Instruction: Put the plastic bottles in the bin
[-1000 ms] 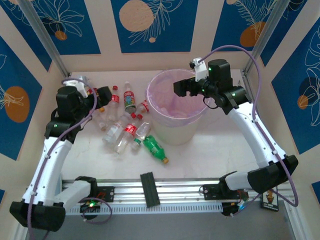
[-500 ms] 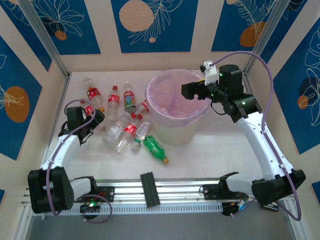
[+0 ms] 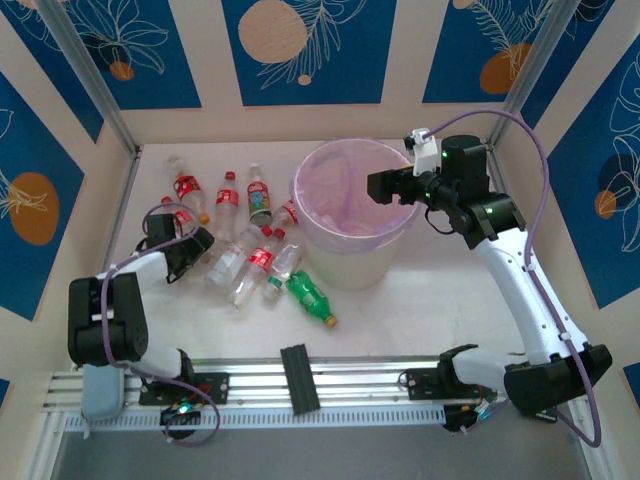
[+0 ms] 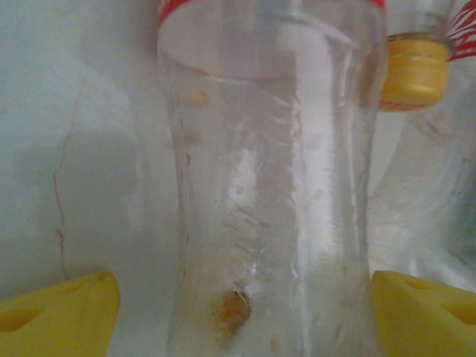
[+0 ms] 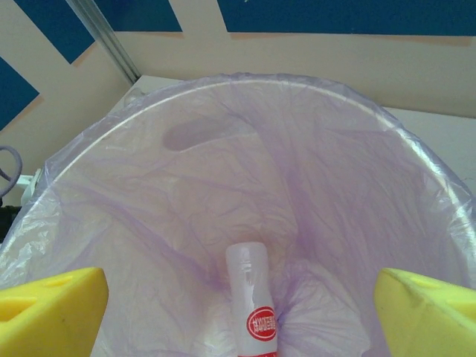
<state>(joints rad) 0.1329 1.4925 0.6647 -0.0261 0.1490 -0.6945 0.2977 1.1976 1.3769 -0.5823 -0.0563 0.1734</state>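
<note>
While spread wide on left gripper, straddling a clear, ribbed, red-labelled bottle without squeezing; equally wide and empty on right gripper above lilac-lined bin.

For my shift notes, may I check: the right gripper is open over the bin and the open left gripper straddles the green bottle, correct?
Not quite: the left wrist view shows the left gripper straddling a clear bottle with a red label, not the green bottle, which lies apart, near the bin. The right gripper is indeed open over the bin.
</note>
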